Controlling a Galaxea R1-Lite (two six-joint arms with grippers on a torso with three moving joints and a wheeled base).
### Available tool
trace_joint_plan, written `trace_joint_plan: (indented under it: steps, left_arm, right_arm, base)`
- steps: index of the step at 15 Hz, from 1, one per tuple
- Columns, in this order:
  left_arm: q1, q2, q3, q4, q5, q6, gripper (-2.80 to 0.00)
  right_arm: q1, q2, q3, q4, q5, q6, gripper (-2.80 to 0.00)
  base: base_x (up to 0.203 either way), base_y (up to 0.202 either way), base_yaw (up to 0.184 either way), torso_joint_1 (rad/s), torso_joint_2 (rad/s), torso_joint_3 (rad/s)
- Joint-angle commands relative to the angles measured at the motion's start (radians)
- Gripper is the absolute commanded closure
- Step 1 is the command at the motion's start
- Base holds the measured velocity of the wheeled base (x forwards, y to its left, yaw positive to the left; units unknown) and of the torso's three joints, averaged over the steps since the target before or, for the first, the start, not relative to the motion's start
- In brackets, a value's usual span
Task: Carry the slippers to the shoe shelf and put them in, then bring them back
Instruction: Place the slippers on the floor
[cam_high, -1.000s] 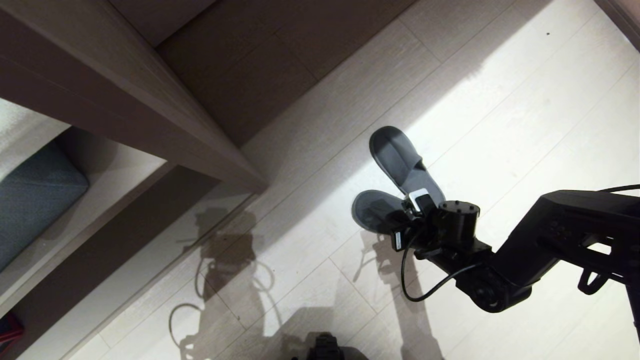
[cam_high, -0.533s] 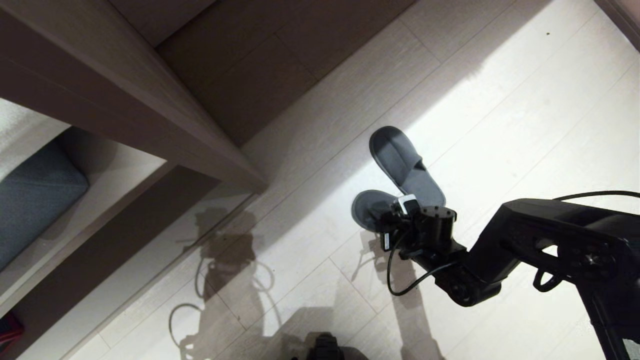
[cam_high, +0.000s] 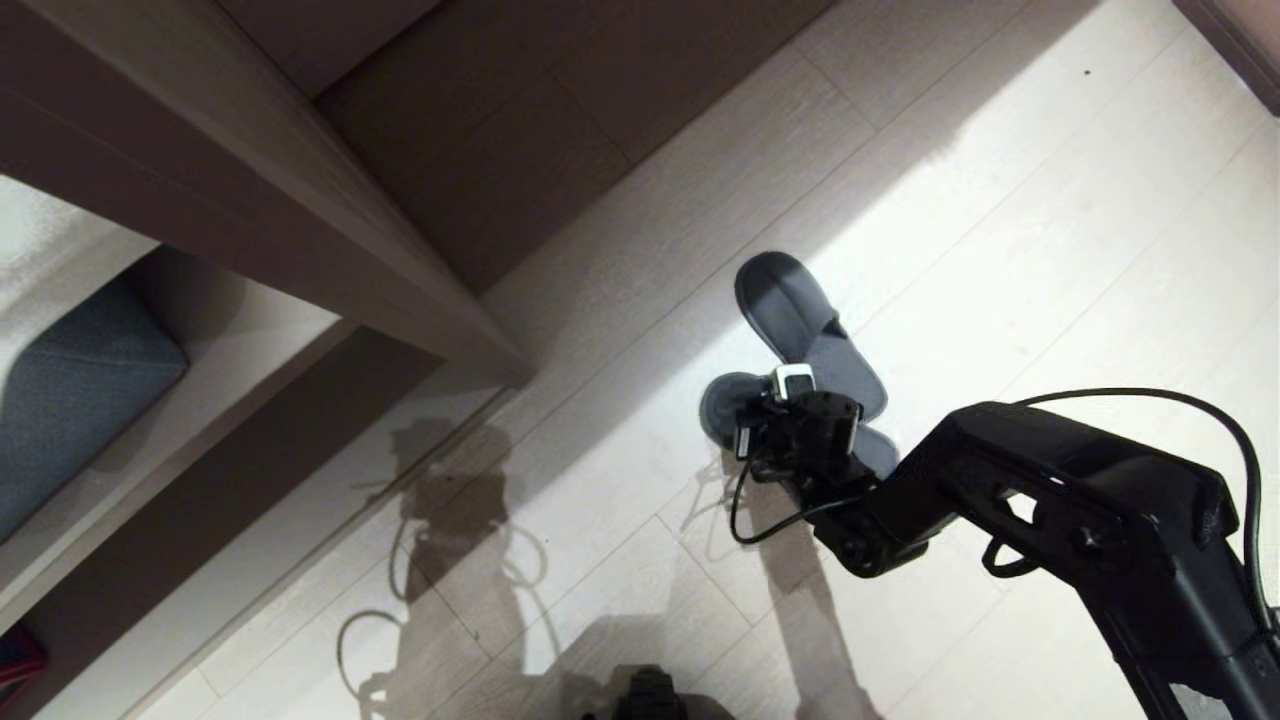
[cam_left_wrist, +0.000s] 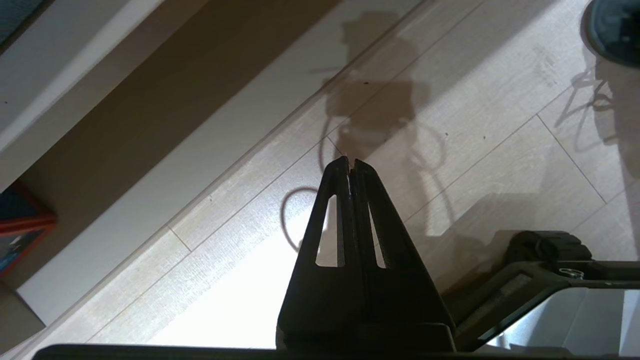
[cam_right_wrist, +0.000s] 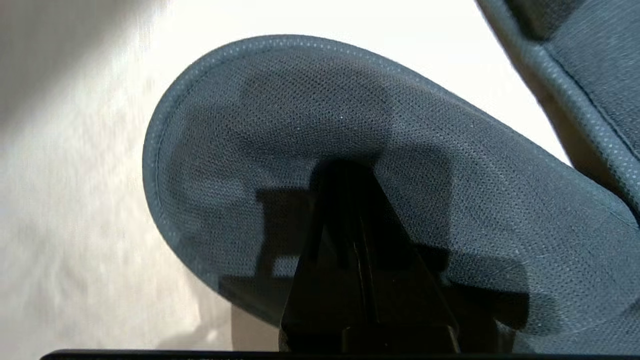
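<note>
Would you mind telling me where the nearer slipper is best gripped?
Judging by its pose, grip the nearer slipper at the open edge of its fabric band, coming from above on the heel side: the sole lies flat on the floor, so only the raised band gives fingers a lip.

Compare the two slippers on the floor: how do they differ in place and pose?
The far slipper lies in plain view, pointing up and to the left. The near slipper is mostly hidden under the right end effector, which is shut and over its fabric, and it points more to the left. Their heel ends overlap, so they form a V. Both are dark grey, flat and backless, and lie on the pale floor.
</note>
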Motion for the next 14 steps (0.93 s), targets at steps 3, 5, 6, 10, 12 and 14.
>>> trace_joint_plan:
  steps: [3,5,6,10,12,14]
  left_arm:
    - [0.000,0.001,0.000,-0.001,0.000,-0.001,0.00]
    - [0.000,0.001,0.000,-0.001,0.000,-0.001,0.00]
    - [0.000,0.001,0.000,-0.001,0.000,-0.001,0.00]
    - [0.000,0.001,0.000,-0.001,0.000,-0.001,0.00]
    - [0.000,0.001,0.000,-0.001,0.000,-0.001,0.00]
    - [0.000,0.001,0.000,-0.001,0.000,-0.001,0.00]
  right_arm:
    - [-0.011,0.087,-0.142,-0.001,-0.027,0.004,0.00]
    - [-0.020,0.119,-0.218,-0.002,-0.038,0.005,0.00]
    - [-0.021,0.135,-0.266,-0.005,-0.055,0.004,0.00]
    - [-0.023,0.201,-0.457,0.000,-0.196,0.003,0.00]
    - [-0.028,0.209,-0.504,-0.002,-0.288,0.002,0.00]
    - [-0.030,0.198,-0.520,-0.012,-0.317,0.005,0.00]
  base:
    - [0.000,0.000,0.000,0.000,0.00,0.000]
    - [0.000,0.000,0.000,0.000,0.00,0.000]
    - [0.000,0.000,0.000,0.000,0.00,0.000]
    - [0.000,0.000,0.000,0.000,0.00,0.000]
    - [0.000,0.000,0.000,0.000,0.00,0.000]
    - [0.000,0.000,0.000,0.000,0.00,0.000]
